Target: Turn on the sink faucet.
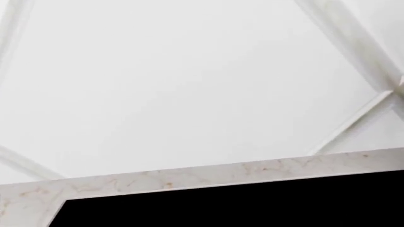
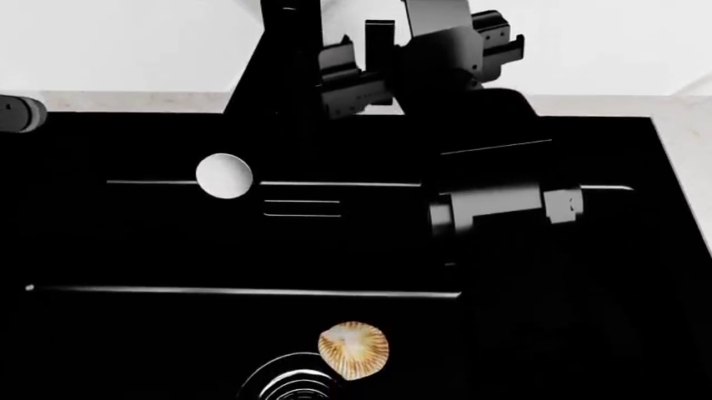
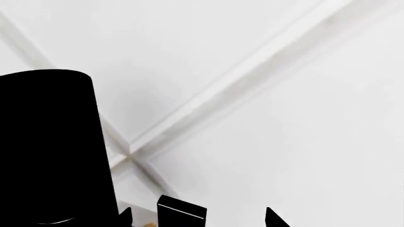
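Note:
The sink faucet (image 2: pixel 287 58) is a matte black post at the back of the sink (image 2: pixel 133 242). Its spout slants down to a round pale opening (image 2: pixel 223 176). My right gripper (image 2: pixel 418 58) is up at the faucet, to the right of the post, and it is open. In the right wrist view the post (image 3: pixel 50 142) is close by. The flat side lever (image 3: pixel 181 213) stands between the two spread fingertips of the gripper (image 3: pixel 198 218), with no visible contact. Only a grey part of my left arm (image 2: pixel 13 114) shows at the sink's left rim, and its fingers are not visible.
A tan scallop shell (image 2: pixel 353 350) lies in the basin beside the ringed drain (image 2: pixel 283 385). A pale marble counter rim (image 2: pixel 679 125) surrounds the sink and also shows in the left wrist view (image 1: pixel 208 175). A white panelled wall (image 3: pixel 284 94) is behind the faucet.

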Controlling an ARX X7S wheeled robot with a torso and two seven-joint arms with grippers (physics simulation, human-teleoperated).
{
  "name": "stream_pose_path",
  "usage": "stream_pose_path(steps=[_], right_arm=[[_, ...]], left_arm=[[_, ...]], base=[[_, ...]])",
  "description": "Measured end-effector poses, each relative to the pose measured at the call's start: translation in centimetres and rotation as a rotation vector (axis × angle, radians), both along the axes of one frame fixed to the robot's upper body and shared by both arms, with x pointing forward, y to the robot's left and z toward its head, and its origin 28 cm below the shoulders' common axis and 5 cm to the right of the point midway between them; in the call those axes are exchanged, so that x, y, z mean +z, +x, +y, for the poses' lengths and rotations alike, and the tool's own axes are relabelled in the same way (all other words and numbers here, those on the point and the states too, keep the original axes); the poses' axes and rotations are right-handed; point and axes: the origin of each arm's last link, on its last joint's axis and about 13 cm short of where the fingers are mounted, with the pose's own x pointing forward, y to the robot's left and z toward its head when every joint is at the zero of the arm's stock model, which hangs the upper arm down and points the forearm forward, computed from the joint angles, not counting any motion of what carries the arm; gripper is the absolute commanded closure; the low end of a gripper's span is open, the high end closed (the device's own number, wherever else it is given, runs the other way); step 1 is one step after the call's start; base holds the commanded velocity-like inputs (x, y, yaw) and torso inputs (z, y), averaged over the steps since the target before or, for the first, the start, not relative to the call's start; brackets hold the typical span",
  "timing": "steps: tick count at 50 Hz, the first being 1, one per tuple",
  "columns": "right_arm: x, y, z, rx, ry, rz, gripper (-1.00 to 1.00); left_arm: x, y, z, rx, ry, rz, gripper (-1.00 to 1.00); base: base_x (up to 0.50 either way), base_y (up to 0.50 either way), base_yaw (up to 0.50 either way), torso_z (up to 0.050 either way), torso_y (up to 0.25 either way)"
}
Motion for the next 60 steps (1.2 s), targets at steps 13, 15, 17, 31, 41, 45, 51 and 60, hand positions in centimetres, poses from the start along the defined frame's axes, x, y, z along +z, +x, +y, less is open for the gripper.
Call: stream_pose_path(steps=[13,15,17,31,41,45,51,60], right_arm=[[0.2,0.0,0.2,-0.005,0.012,0.009,-1.0],[0.2,0.0,0.2,-0.006,0.013,0.008,-1.0],[0.3,0.0,0.3,-0.008,0.014,0.007,-1.0],[1.1,0.0,0.4,-0.033,0.022,-0.021,-1.0],[1.1,0.0,0.5,-0.07,0.028,-0.03,-1.0],[1.1,0.0,0.5,-0.094,0.036,-0.038,-1.0],[1.1,0.1,0.4,-0.132,0.042,-0.05,-1.0],[1.2,0.1,0.2,-0.176,0.039,-0.063,-1.0]], left_arm=[[-0.2,0.0,0.1,0.003,0.007,-0.004,-1.0],[-0.2,-0.1,0.1,0.002,0.007,-0.005,-1.0],[-0.2,-0.1,0.1,0.004,0.005,-0.007,-1.0],[-0.4,-0.3,0.4,0.012,-0.02,-0.025,-1.0],[-0.6,-0.4,0.5,0.018,-0.032,-0.03,-1.0],[-0.7,-0.4,0.5,0.018,-0.036,-0.029,-1.0],[-0.8,-0.3,0.4,0.017,-0.039,-0.028,-1.0],[-1.0,-0.4,0.5,0.015,-0.043,-0.025,-1.0]], base=[[0.0,0.0,0.0,0.009,-0.098],[0.0,0.0,0.0,0.011,-0.13],[0.0,0.0,0.0,0.009,-0.055],[0.0,0.0,0.0,0.0,0.0],[0.0,0.0,0.0,0.0,0.0],[0.0,0.0,0.0,0.0,0.0],[0.0,0.0,0.0,0.0,0.0],[0.0,0.0,0.0,0.0,0.0]])
